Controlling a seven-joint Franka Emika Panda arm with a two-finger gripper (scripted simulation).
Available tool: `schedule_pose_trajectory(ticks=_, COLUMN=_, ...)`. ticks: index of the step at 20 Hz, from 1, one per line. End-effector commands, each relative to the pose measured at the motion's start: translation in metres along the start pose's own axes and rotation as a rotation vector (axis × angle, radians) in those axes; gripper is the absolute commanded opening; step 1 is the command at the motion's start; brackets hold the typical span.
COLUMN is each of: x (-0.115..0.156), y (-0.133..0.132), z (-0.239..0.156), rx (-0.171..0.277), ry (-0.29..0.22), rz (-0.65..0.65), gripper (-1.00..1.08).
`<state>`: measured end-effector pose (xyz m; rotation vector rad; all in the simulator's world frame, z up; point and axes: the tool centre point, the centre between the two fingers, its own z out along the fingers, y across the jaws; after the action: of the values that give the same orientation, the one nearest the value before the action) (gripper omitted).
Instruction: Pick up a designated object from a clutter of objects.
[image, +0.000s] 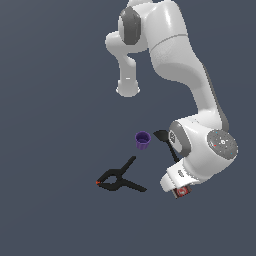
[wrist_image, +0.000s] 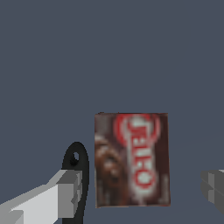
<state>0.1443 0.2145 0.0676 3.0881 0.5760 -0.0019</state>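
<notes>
The jaws (wrist_image: 142, 192) are hanging spread and holding nothing, with the red-brown box (wrist_image: 132, 159) lying flat on the bench (wrist_image: 109, 52) between the two fingers (wrist_image: 65, 192) and the black spatula handle (wrist_image: 75, 159) just beside one.

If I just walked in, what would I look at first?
The big white robot arm curling down on the exterior view's right, its gripper low over a red-brown box with white letters. In the wrist view that box lies flat between the open fingers. Nearby sit a purple cup and a black clamp.
</notes>
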Motion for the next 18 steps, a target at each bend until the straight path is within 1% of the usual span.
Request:
schedule_pose_trajectory(ticks=1, x=0.001, y=-0.001, z=0.002, rx=0.0, ry=0.001, rz=-0.002, gripper=1.0)
schedule_pose_trajectory(ticks=6, x=0.0, y=-0.001, z=0.008, rx=0.0, ry=0.0, rz=-0.001, gripper=1.0)
schedule_pose_trajectory(ticks=13, x=0.0, y=-0.001, z=0.043, rx=0.0, ry=0.001, rz=-0.002, gripper=1.0)
schedule_pose_trajectory(ticks=18, x=0.001, y=-0.001, z=0.053, rx=0.0, ry=0.001, rz=-0.002, gripper=1.0)
